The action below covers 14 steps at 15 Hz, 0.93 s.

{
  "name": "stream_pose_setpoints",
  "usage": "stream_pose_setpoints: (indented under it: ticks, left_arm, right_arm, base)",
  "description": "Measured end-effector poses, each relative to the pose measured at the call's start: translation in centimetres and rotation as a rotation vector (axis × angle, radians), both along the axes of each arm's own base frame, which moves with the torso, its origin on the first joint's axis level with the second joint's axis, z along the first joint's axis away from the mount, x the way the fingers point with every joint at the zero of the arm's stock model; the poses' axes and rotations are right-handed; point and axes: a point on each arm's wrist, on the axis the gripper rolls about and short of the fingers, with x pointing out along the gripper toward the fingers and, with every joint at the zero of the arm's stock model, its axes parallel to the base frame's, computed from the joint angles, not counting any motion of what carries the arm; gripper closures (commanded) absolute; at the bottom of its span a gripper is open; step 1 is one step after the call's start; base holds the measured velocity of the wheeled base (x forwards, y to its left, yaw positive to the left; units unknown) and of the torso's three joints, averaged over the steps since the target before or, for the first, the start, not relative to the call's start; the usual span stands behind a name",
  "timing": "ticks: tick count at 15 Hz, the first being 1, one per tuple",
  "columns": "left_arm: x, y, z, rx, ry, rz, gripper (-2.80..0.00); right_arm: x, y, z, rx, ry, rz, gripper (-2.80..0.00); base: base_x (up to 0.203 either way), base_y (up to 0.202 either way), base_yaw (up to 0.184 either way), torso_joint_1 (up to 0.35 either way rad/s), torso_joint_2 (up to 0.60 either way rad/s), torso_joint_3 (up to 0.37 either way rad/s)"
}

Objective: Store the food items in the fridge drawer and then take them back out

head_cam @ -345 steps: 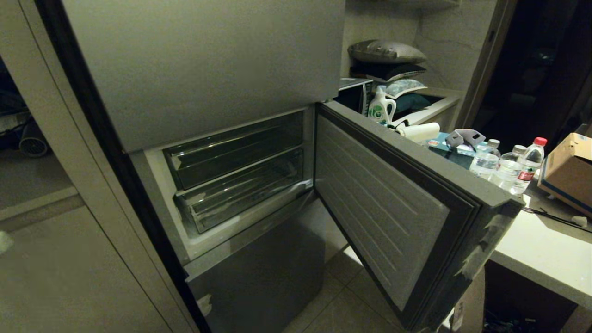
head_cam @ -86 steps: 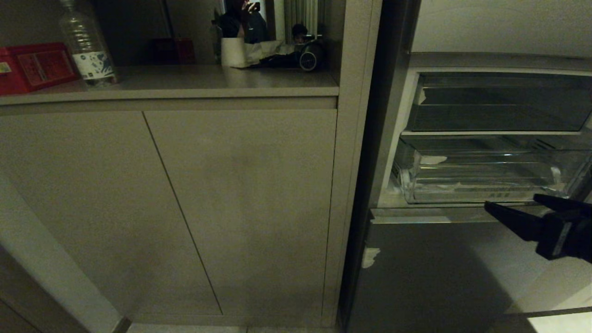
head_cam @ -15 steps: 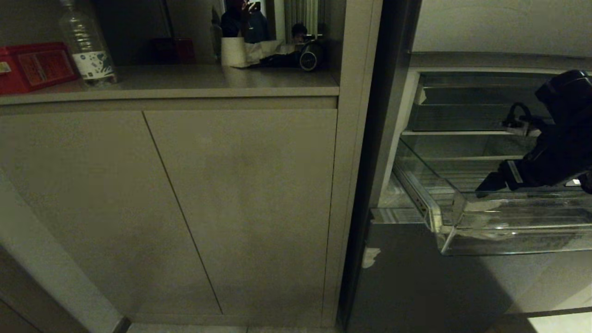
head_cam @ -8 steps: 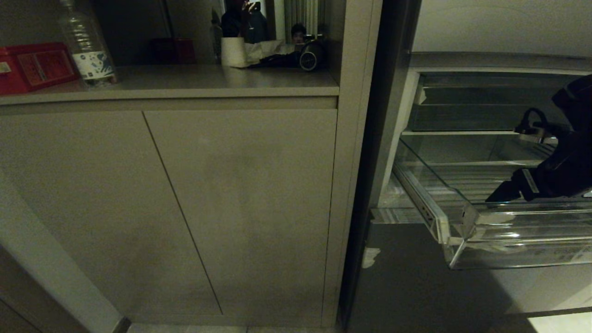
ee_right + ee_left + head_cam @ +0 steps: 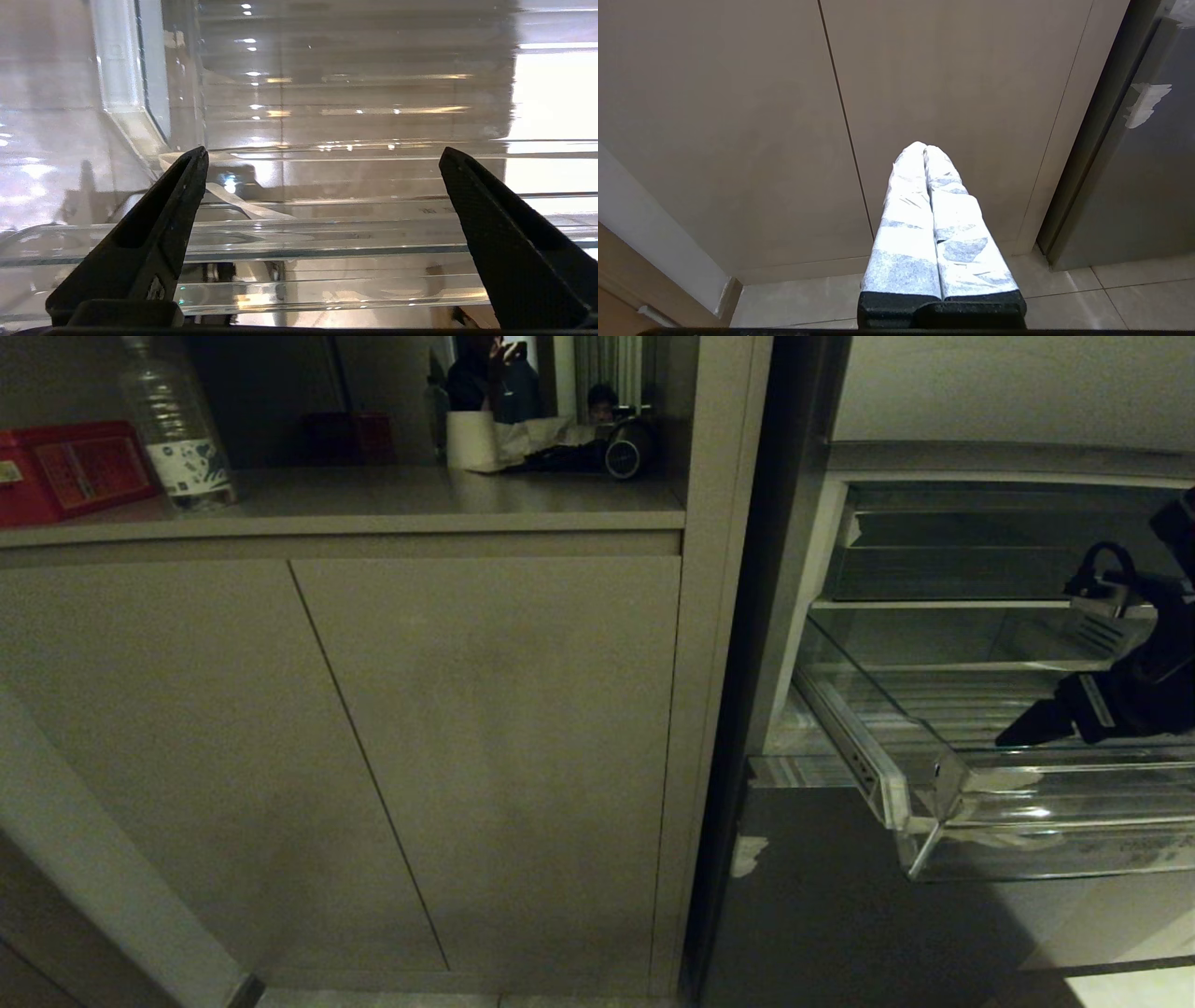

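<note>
A wide, deep drawer of clear plastic [image 5: 971,803], its floor ribbed and its front lip glossy, juts out from the open compartment of a matt grey fridge [image 5: 868,915]. The right gripper [image 5: 322,156], two black wedge-shaped fingers with a fine pebbled grain, hangs over the drawer just behind its front lip with its jaws spread wide and nothing between them. In the head view only one dark fingertip [image 5: 1022,728] shows clearly; the rest of the arm is cut off by the picture's right edge. Through the drawer's clear walls come only reflections and the ribbed floor; no food can be made out in the part that shows. Above it sits a shallower clear tray [image 5: 943,569], dim behind the fridge's pale frame.

The left gripper [image 5: 926,148], its fingers wrapped in crinkled white tape, is pressed closed on nothing and points at smooth beige cabinet doors [image 5: 924,93] above pale floor tiles [image 5: 1111,298]. A torn scrap of white tape [image 5: 1143,105] clings to the fridge's lower grey panel.

On the cabinet's shelf stand a ridged clear plastic bottle [image 5: 177,439], a red box [image 5: 75,467] cut off at the edge, and a white cylindrical cup [image 5: 470,441]. Figures in the darkness behind are too dim to make out.
</note>
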Motion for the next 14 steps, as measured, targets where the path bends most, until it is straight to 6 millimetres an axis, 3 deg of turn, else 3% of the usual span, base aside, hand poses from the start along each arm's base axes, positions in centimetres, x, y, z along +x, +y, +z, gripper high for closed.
stream_pose_setpoints:
  ticks: [3, 4, 9, 14]
  left_arm:
    - [0.0, 0.0, 0.0, 0.0, 0.0, 0.0, 0.0]
    - [0.0, 0.0, 0.0, 0.0, 0.0, 0.0, 0.0]
    - [0.0, 0.0, 0.0, 0.0, 0.0, 0.0, 0.0]
    - [0.0, 0.0, 0.0, 0.0, 0.0, 0.0, 0.0]
  right_arm:
    - [0.9, 0.1, 1.2, 0.013, -0.129, 0.024, -2.8]
    - [0.7, 0.1, 1.6, 0.013, -0.149, 0.027, 0.0]
    - [-3.1, 0.4, 3.8, 0.004, -0.241, 0.031, 0.0]
    - [-11.0, 1.0, 4.1, -0.002, -0.325, 0.031, 0.0]
  base:
    - [0.0, 0.0, 0.0, 0.0, 0.0, 0.0]
    - [0.0, 0.0, 0.0, 0.0, 0.0, 0.0]
    - [0.0, 0.0, 0.0, 0.0, 0.0, 0.0]
    - [0.0, 0.0, 0.0, 0.0, 0.0, 0.0]
